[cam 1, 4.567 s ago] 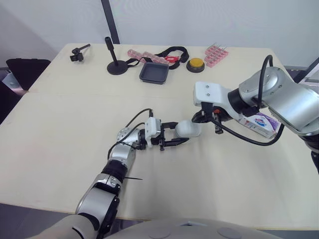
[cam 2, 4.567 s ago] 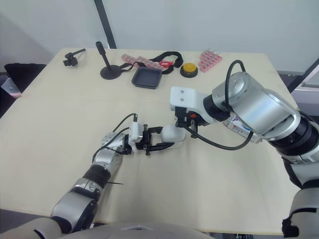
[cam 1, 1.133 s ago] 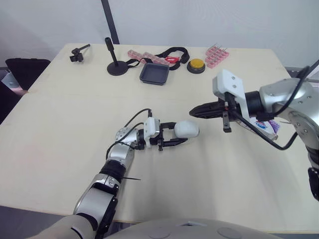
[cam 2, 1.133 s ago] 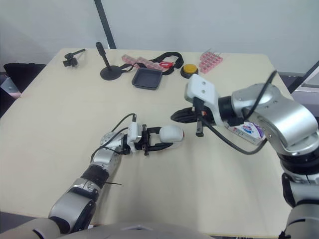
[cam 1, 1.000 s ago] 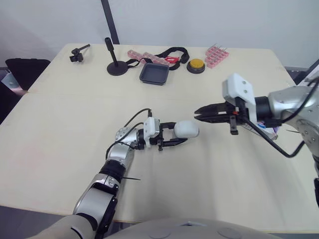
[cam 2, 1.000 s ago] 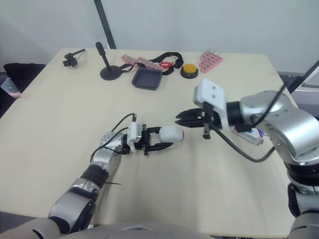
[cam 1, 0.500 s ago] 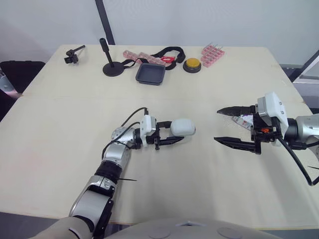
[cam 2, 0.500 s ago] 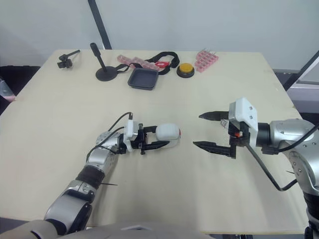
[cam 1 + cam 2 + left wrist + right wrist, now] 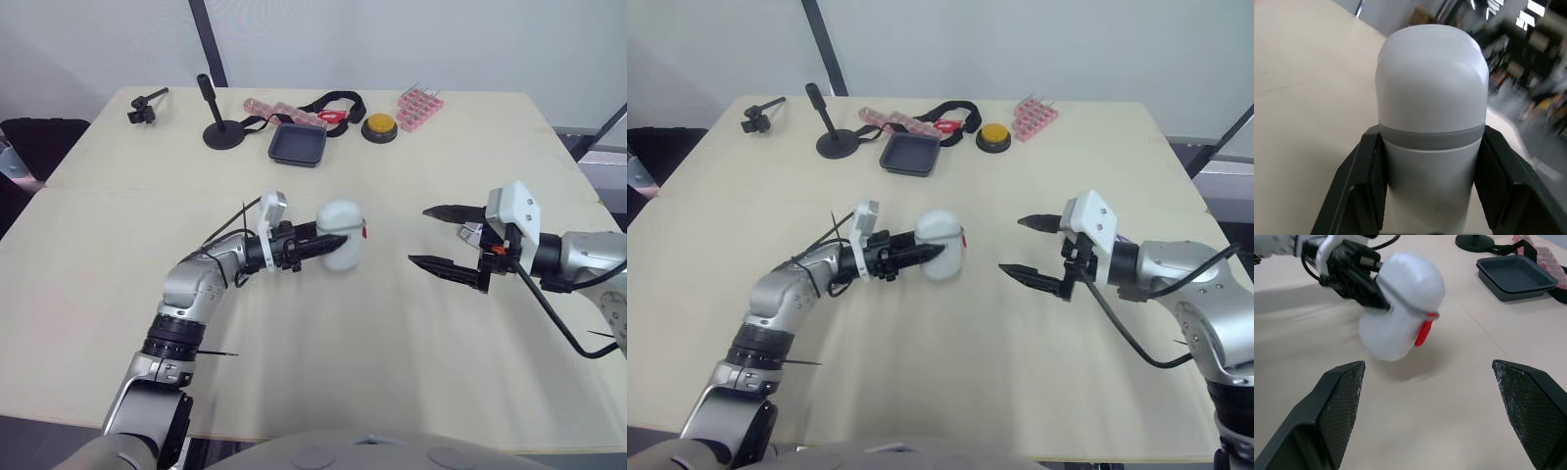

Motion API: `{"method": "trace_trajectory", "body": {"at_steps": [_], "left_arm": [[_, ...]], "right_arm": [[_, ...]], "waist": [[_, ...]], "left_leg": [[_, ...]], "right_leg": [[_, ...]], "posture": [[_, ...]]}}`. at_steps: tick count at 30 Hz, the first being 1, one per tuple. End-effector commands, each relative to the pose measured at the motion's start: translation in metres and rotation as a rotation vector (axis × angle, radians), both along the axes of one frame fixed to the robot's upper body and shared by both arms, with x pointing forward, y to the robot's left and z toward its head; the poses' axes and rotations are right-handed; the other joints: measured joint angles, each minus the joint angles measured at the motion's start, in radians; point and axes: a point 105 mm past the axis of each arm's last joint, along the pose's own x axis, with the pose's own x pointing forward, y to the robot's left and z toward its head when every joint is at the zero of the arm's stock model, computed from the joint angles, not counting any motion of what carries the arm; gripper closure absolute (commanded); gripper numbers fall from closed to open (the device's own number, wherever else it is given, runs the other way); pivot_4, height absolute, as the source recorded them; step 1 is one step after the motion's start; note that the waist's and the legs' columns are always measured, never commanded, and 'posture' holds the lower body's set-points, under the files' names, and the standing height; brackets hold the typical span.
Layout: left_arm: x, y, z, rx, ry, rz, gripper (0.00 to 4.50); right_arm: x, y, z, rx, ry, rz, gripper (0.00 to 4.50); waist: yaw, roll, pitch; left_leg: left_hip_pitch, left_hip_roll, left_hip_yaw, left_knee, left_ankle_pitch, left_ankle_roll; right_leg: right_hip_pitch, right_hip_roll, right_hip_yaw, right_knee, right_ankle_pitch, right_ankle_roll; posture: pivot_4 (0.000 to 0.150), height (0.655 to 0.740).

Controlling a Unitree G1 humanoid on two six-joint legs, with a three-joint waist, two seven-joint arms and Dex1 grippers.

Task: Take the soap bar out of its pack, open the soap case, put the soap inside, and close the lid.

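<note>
Soap case (image 9: 339, 235) in our left gripper (image 9: 313, 243): both black fingers are clamped on its flanks at the grey seam band, and the case appears lifted clear of the pale wooden table (image 9: 118, 255), with a shadow beneath it. The white shell looks like smooth, rigid plastic, light but slippery, so we judge the side hold at the band to be the safest. The red latch (image 9: 1423, 332) faces our right gripper (image 9: 417, 234) and looks like the place to work when opening the lid. That right gripper hovers near the case without touching it, its two fingers spread wide and holding nothing. Just behind it a corner of a printed pack (image 9: 471, 233) shows, mostly hidden; whether the soap is inside it we cannot tell. The middle of the table is bare and matte, with a seam running across it. Along the far edge sit a dark tray (image 9: 298, 145), a yellow button (image 9: 378, 126), a pink rack (image 9: 419, 105), a pink pill organiser (image 9: 279, 108), a black strap (image 9: 338, 101), a black stand (image 9: 217, 132) and a small black clamp (image 9: 142, 106). Behind them rises a plain pale wall with a dark post (image 9: 206, 39).
</note>
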Motion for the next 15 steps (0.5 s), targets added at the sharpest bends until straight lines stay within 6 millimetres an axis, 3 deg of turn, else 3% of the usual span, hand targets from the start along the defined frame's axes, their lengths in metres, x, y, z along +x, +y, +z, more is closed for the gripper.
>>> {"method": "trace_trajectory", "body": {"at_steps": [1,8,12,13,15], "left_arm": [[-0.004,0.000,0.014,-0.075,0.187,-0.026,2.62],[-0.019,-0.005,-0.035,0.130,0.566,-0.109,2.62],[-0.020,-0.010,-0.042,0.193,0.640,-0.128,2.62],[-0.020,-0.010,-0.043,0.198,0.658,-0.131,1.60],[-0.021,-0.010,-0.041,0.204,0.680,-0.141,0.88]], "right_arm": [[0.002,0.001,0.006,0.008,-0.043,-0.017,0.01],[0.003,-0.003,0.005,0.000,-0.053,-0.032,0.01],[0.002,-0.001,0.002,-0.003,-0.054,-0.030,0.01],[0.002,0.000,0.001,0.000,-0.054,-0.032,0.00],[0.003,0.001,0.000,0.004,-0.054,-0.033,0.00]], "waist": [[0.000,0.000,0.000],[-0.003,0.000,0.001],[0.003,-0.001,0.001],[0.002,-0.001,0.001],[0.000,-0.001,0.001]], "left_leg": [[0.000,0.000,0.000,0.000,0.000,0.000],[0.000,0.000,-0.001,-0.001,0.000,-0.001],[-0.001,0.000,-0.002,-0.001,0.000,-0.001],[-0.001,0.000,-0.002,-0.001,0.000,-0.001],[-0.001,-0.001,-0.002,-0.001,0.000,-0.001]], "right_leg": [[0.000,0.000,0.000,0.000,0.000,0.000],[0.001,0.001,0.000,-0.003,0.002,0.003],[0.002,0.001,-0.001,-0.005,0.002,0.003],[0.003,0.001,-0.001,-0.005,0.002,0.003],[0.003,0.001,-0.001,-0.006,0.002,0.003]], "posture": [[0.150,0.7400],[0.150,0.7400],[0.150,0.7400],[0.150,0.7400],[0.150,0.7400]]}}
